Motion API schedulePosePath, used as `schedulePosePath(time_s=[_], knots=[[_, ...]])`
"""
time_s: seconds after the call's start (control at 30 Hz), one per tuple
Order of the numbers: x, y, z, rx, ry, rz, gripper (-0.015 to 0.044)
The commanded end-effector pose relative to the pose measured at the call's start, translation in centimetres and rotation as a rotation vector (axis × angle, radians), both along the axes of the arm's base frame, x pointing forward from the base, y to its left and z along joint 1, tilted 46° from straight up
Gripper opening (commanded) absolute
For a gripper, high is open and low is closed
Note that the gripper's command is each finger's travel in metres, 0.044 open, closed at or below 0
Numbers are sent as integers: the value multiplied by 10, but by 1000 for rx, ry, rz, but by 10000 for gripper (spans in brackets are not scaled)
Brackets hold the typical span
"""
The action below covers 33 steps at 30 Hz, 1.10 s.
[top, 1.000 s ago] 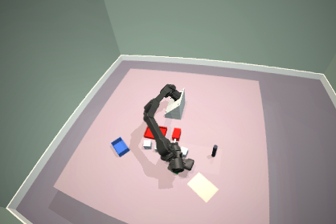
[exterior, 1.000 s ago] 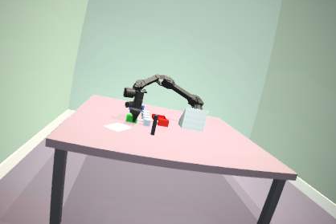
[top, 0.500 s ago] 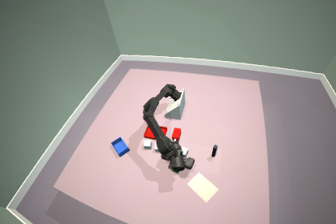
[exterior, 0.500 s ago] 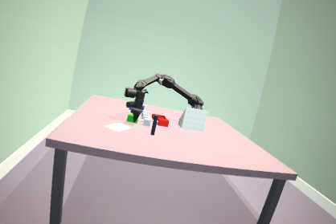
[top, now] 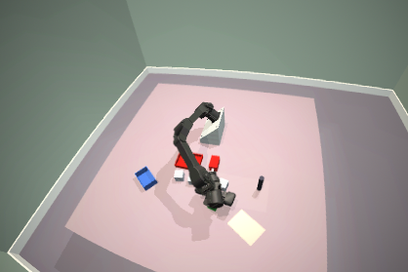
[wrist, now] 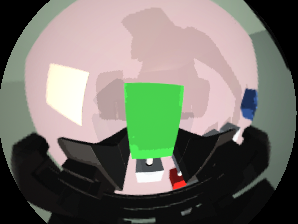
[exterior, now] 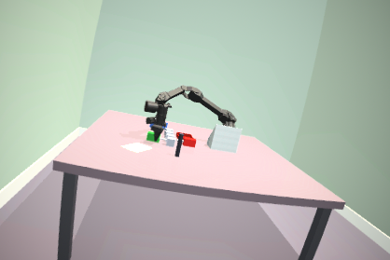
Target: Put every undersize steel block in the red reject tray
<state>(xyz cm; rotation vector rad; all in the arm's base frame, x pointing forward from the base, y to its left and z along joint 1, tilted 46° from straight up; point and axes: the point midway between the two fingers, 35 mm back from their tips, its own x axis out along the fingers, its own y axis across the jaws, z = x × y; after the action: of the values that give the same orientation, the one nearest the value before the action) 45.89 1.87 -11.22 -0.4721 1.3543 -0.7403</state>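
Note:
My gripper (top: 213, 207) (exterior: 157, 138) (wrist: 149, 125) is shut on the green GO gauge (top: 212, 209) (exterior: 151, 136) (wrist: 154, 112), low over the table. The gauge's pale pin (wrist: 149, 161) points at a steel block (wrist: 149, 176); I cannot tell whether it is in the hole. One steel block (top: 179, 175) stands at the left of the row, another (top: 224, 183) (exterior: 171, 142) at its right; those between are partly hidden by the arm. The red reject tray (top: 184, 167) is behind the row; I see no block in it, but the arm covers part.
A red block-shaped piece (top: 214, 162) (exterior: 189, 142) (wrist: 177, 181) with a pale pin is right of the tray. A blue tray (top: 139, 180) lies far left. A black post (top: 261, 183) (exterior: 179, 145), a cream sheet (top: 246, 227) (exterior: 136, 147) (wrist: 67, 94) and a white wedge (exterior: 225, 138) also stand or lie about.

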Motion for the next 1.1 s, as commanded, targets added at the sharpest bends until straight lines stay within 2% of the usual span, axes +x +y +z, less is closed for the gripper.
schedulePosePath(time_s=[0.0, 1.07], knots=[[2, 0, 0, -2, -4, 5, 0], [1, 0, 0, -2, -4, 5, 0]])
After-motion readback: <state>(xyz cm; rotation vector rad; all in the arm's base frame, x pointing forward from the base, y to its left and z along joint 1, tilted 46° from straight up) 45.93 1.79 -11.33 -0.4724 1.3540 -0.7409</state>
